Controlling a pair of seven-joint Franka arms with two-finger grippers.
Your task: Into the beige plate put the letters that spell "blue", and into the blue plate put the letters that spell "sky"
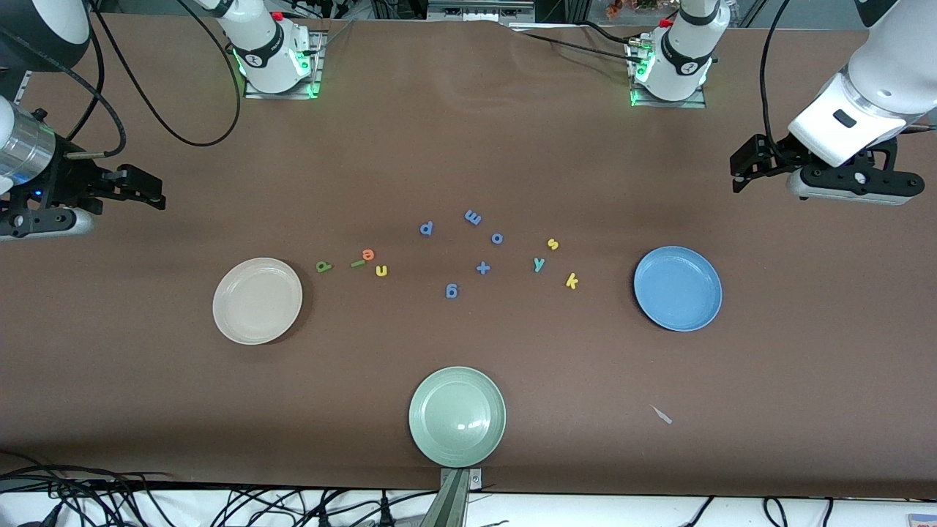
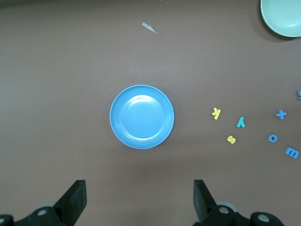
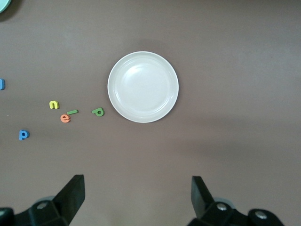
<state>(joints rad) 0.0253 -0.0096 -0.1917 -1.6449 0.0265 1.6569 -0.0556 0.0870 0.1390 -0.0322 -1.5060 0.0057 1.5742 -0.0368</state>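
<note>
I read this as the very start — nothing was sorted yet. The table [image 1: 468, 146] carried three plates. The beige plate [image 1: 257, 301] sat toward the right arm's end, the blue plate [image 1: 678, 288] toward the left arm's end, both bare, and a sage green plate [image 1: 457, 416] lay nearest the front camera, no part of the job.

The left gripper [image 2: 140, 200] hung high over the table near the blue plate, jaws spread wide and holding nothing. The right gripper [image 3: 138, 197] hung likewise near the beige plate, released and empty.

Between the plates lay the letters. The "blue" set clustered just beside the beige plate: dark green b [image 1: 323, 266], light green l [image 1: 357, 263], orange e [image 1: 368, 255] touching or nearly touching the l, and yellow u [image 1: 381, 271]. The "sky" set sat closer to the blue plate: yellow s [image 1: 553, 244], teal y [image 1: 539, 264], yellow k [image 1: 572, 280]. The all-blue letters and plus sign [image 1: 482, 268] filled the middle — distractors.

My next move, I judged, called for dropping one gripper straight onto a single letter, likely the b or the k. These pieces were tiny and flat, so the fingers would need to straddle one closely without nudging its neighbours.
</note>
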